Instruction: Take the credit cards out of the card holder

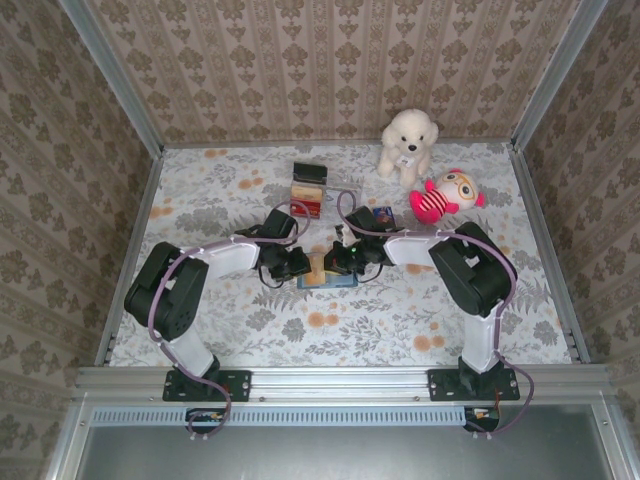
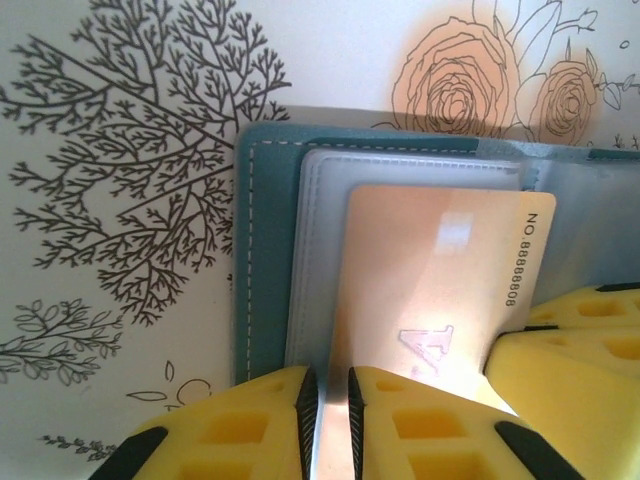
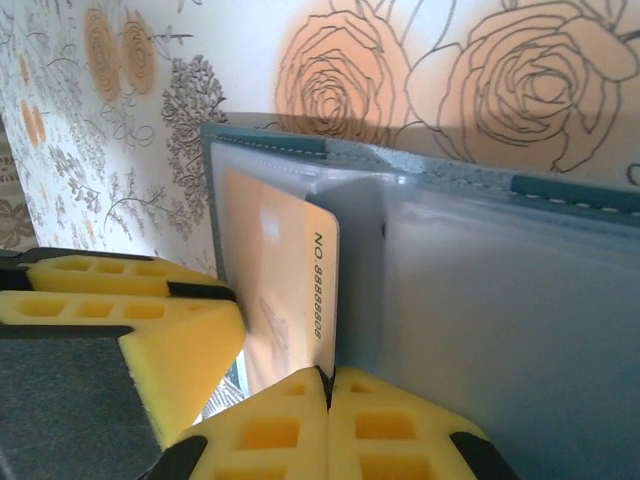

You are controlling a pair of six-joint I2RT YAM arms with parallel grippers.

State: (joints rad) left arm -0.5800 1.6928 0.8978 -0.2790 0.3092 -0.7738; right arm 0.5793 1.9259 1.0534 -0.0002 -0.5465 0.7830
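Observation:
A teal card holder (image 2: pixel 262 250) with clear plastic sleeves (image 3: pixel 500 330) lies open on the flowered tablecloth, mid-table (image 1: pixel 340 283). A gold credit card (image 2: pixel 440 270) marked "NO. 88888808" sticks partly out of a sleeve and tilts upward (image 1: pixel 318 266). My right gripper (image 3: pixel 328 385) is shut, and the card's (image 3: pixel 275 260) lower corner runs into the seam between its jaws. My left gripper (image 2: pixel 333 395) stands with a narrow slit between its jaws at the card's left edge. One of its yellow fingers (image 3: pixel 150 330) touches the card's face. Both grippers meet over the holder (image 1: pixel 320 268).
Behind the holder lie a dark card (image 1: pixel 310 172) and a red card (image 1: pixel 307 207), with a small blue item (image 1: pixel 383 214) to their right. A white plush dog (image 1: pixel 407 143) and a red plush doll (image 1: pixel 445 196) sit at the back right. Patterned walls enclose the table.

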